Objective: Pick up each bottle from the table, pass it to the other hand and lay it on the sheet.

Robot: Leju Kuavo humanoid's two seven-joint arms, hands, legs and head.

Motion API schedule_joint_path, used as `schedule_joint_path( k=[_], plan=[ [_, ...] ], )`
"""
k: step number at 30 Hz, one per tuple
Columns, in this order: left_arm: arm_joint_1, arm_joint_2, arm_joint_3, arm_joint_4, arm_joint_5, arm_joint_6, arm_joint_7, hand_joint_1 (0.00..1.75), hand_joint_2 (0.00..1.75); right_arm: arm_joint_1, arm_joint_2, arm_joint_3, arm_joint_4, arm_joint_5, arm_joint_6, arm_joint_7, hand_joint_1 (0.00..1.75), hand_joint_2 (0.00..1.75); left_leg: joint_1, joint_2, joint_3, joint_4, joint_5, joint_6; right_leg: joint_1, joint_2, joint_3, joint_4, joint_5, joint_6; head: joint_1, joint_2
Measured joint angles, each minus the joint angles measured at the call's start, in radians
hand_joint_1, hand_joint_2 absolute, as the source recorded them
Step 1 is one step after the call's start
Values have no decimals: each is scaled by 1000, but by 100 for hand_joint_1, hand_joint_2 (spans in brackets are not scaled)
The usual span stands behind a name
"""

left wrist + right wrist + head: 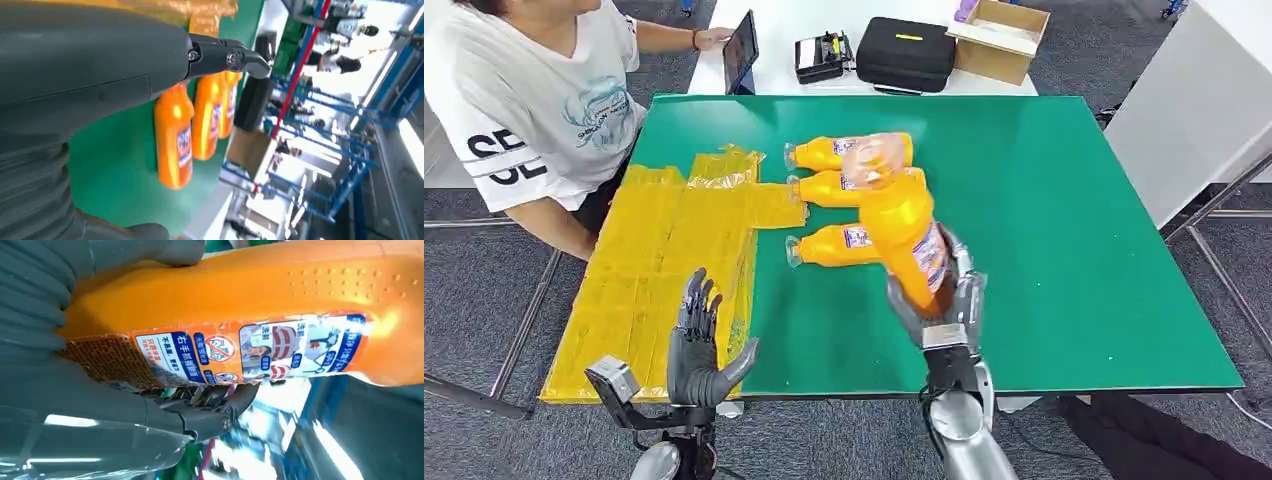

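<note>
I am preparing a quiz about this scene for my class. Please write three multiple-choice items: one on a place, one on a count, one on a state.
1. Where does the yellow plastic sheet lie?
A. on the green table's left side
B. on the floor
C. on the white desk

2. How many orange plastic bottles lie flat on the table?
A. one
B. three
C. five

3. What is the right hand doing?
A. resting open
B. gripping a raised orange bottle
C. touching the sheet

Key: 1 A, the sheet covers the table's left part in the head view. 2 B, three lie side by side. 3 B, its fingers wrap the bottle, while the left hand is open.
</note>
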Motion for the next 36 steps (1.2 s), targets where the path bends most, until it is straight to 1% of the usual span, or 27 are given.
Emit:
schedule_joint_path(
  k=[5, 8, 13, 20, 27, 36],
  plan=[
    [0, 4, -18, -6, 5, -11, 7, 0, 175, 9, 37, 39, 114, 5, 14, -14, 175, 175, 0, 0, 0, 0, 0, 0, 0, 0, 0, 0, 0, 0, 0, 0],
    [0, 7, -25, -6, 7, -13, 8, 0, 175, 9, 42, 45, 147, 5, 18, -14, 175, 175, 0, 0, 0, 0, 0, 0, -1, 0, 0, 0, 0, 0, 0, 0],
    [-1, 10, -31, -6, -3, -20, 12, 0, 175, 9, 57, 88, 200, 45, 64, -13, 175, 175, 0, 0, 0, 0, 0, 0, 0, 0, 0, 0, 0, 0, 0, 0],
    [0, 10, -32, -6, 21, -45, 33, 0, 175, 1, 94, 176, 306, 65, 53, -17, 175, 175, 0, 0, 0, 0, 0, 0, 0, 0, 0, 0, 0, 0, 0, 0],
    [15, 11, -56, -6, 29, -46, 40, 0, 175, -21, 99, 209, 360, 62, 60, 19, 175, 175, 0, 0, 0, 0, 0, 0, -1, 0, 0, 0, 0, 0, 0, 0],
    [16, 18, -76, 0, 37, -65, 52, 0, 175, -55, 100, 253, 445, 108, 66, 37, 175, 175, 0, 0, 0, 0, 0, 0, 0, 0, 0, 0, 0, 0, 0, 0]
  ],
)
